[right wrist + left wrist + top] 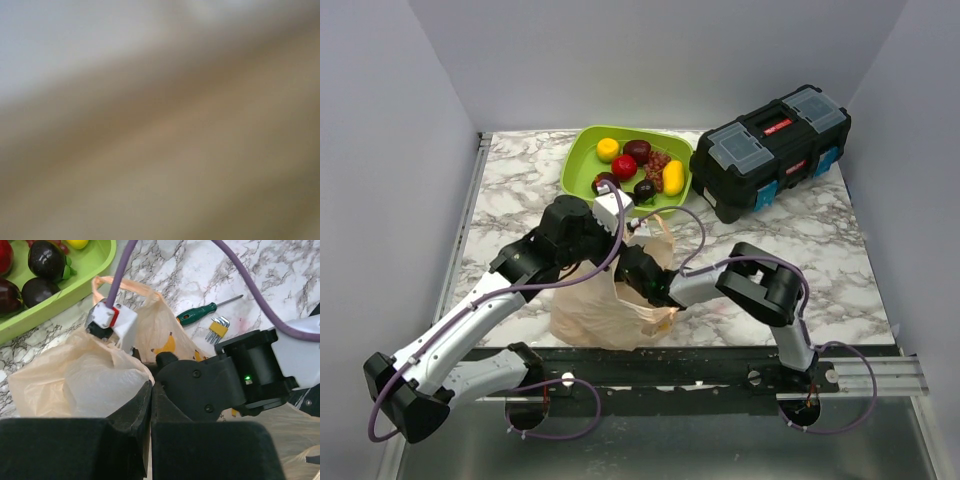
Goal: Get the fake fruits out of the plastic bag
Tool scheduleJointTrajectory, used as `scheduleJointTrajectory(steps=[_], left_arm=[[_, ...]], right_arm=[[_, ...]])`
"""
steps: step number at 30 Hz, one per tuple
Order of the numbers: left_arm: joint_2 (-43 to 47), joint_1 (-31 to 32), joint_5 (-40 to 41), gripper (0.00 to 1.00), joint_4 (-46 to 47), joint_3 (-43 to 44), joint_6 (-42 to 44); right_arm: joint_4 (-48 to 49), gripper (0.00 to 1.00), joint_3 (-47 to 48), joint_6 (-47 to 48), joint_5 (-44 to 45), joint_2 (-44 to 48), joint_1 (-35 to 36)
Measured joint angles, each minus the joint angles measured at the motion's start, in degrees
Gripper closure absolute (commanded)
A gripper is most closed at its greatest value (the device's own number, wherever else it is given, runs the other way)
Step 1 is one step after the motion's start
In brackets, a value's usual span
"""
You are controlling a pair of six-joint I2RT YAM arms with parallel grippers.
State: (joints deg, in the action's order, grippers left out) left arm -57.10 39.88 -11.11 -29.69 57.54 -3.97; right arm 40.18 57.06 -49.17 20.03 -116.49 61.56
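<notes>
left gripper (150, 407): jaws pinched shut on plastic bag (590, 310) rim, likely propping its mouth | right gripper (640, 270): reached inside bag, jaws hidden, couldn't tell | fake fruits (638, 165): lay in green tray (578, 160), worktop (820, 260) far edge | bag: sat mid near edge

place: robot test lab | evidence: plain grey walls (650, 60) boxing marble-print table (520, 180); two arms (470, 320) bolted to rail (875, 368)

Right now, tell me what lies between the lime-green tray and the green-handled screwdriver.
One loop handle of the plastic bag crosses that stretch of marble table, as the left wrist view shows.
</notes>
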Motion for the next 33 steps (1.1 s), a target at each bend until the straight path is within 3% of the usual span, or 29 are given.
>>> scheduleJointTrajectory(steps=[7, 13, 16, 19, 27, 33], left_arm=[[-1.3, 0.0, 0.0, 1.0, 0.0, 1.0, -0.2], [-1.5, 0.0, 0.0, 1.0, 0.0, 1.0, -0.3], [-2.2, 0.0, -0.1, 1.0, -0.1, 1.0, -0.4], [-2.4, 0.0, -0.1, 1.0, -0.1, 1.0, -0.4], [-2.4, 0.1, 0.6, 1.0, -0.2, 1.1, -0.4], [-2.2, 0.1, 5.1, 1.0, -0.7, 1.1, -0.4]], right_arm=[[-0.3, 0.06, 7.2, 2.8, 3.5, -6.4, 0.6], [-1.1, 0.26, 12.6, 1.7, 8.3, -10.3, 1.1], [-1.9, 0.49, 14.3, 1.9, 9.7, -11.3, 1.3], [-1.9, 0.54, 14.0, 2.1, 11.2, -11.3, 1.5], [2.2, 0.79, 8.3, 2.2, 11.8, -8.8, 1.4], [1.4, 0.89, 2.5, 5.8, 13.4, -2.8, 1.4]])
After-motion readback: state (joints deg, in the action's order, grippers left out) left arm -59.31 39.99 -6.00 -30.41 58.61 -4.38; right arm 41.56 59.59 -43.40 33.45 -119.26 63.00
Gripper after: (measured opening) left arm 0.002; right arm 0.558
